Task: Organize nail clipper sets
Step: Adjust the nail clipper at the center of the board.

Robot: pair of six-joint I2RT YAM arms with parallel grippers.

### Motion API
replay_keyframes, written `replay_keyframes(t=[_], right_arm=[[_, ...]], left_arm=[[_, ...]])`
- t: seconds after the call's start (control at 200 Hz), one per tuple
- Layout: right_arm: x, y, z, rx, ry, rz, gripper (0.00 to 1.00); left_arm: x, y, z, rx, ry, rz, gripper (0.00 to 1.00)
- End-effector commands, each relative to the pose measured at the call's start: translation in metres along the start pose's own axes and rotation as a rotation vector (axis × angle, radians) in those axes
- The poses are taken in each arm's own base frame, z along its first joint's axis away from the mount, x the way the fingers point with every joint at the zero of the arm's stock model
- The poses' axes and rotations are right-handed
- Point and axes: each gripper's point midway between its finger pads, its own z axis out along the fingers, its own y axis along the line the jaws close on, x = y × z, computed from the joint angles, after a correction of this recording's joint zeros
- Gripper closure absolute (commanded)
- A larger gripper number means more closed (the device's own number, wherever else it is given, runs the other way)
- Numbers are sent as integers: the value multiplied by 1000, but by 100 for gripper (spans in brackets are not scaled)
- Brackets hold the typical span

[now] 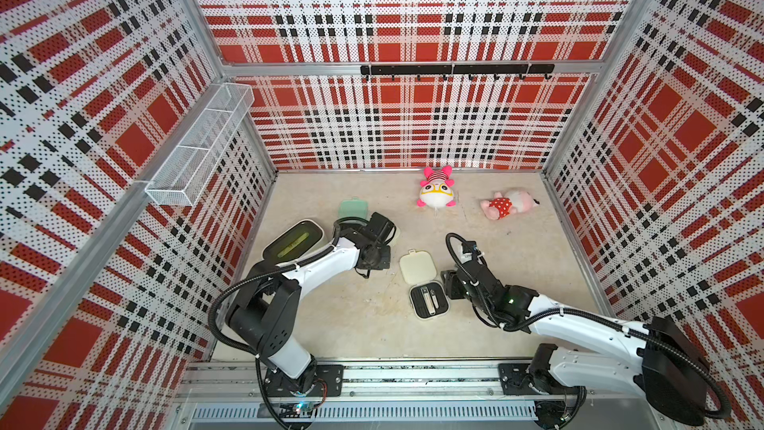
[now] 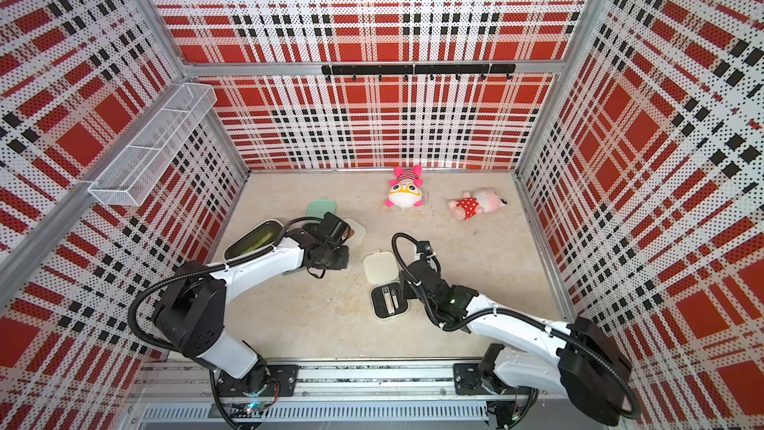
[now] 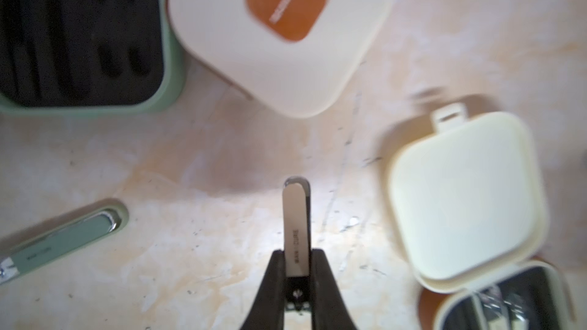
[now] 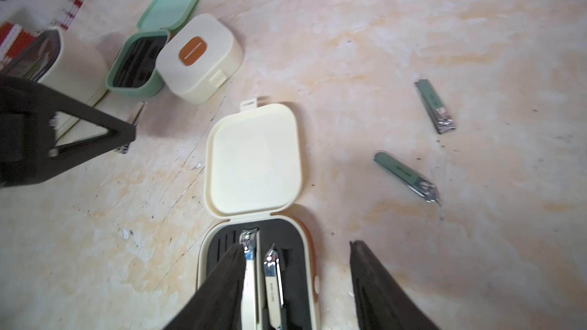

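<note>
In the left wrist view my left gripper (image 3: 297,253) is shut on a cream-handled nail clipper (image 3: 296,217) just above the table. Around it sit an open mint case (image 3: 79,36) with a black insert, a closed cream case (image 3: 279,33) with an orange label, and a green clipper (image 3: 63,242) lying loose. My right gripper (image 4: 295,244) hangs open over an open cream case (image 4: 254,157). Two silver clippers (image 4: 251,261) lie in that case's black insert. Two more green clippers (image 4: 406,176) lie on the table beside it. In both top views the open cream case (image 1: 417,267) (image 2: 378,268) lies between the arms.
A larger cream bin (image 1: 293,239) with a dark green inside stands by the left wall, behind the left arm. Two pink plush toys (image 1: 436,192) (image 1: 508,203) lie near the back wall. A wire basket (image 1: 198,146) hangs on the left wall, and a hook rail (image 1: 454,70) on the back wall.
</note>
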Motion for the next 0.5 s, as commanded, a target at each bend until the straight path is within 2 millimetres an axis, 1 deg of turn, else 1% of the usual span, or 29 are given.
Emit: replay_keyframes(t=[0.0,0.055,0.105,0.17,0.235,0.346,0.496], right_arm=[[-5,-34,-8,92,-7,127,44],[-4,-49,-12,124,-8,181,44],[-3,-61,-16,148,-10,225,44],[-1,-76,-23,183,-16,280,43],[3,-88,-29,202,-19,324,43],[12,-103,-41,233,-33,380,43],[25,-119,-56,249,-49,448,42]], left_arm=[[-14,-53,-20,102,-37,141,87],[-16,-82,-23,152,-39,205,87],[-13,-108,-20,195,-29,287,88],[-7,-136,-14,235,-9,359,89],[1,-158,-6,260,9,419,90],[20,-186,8,294,44,503,90],[50,-209,19,332,81,589,90]])
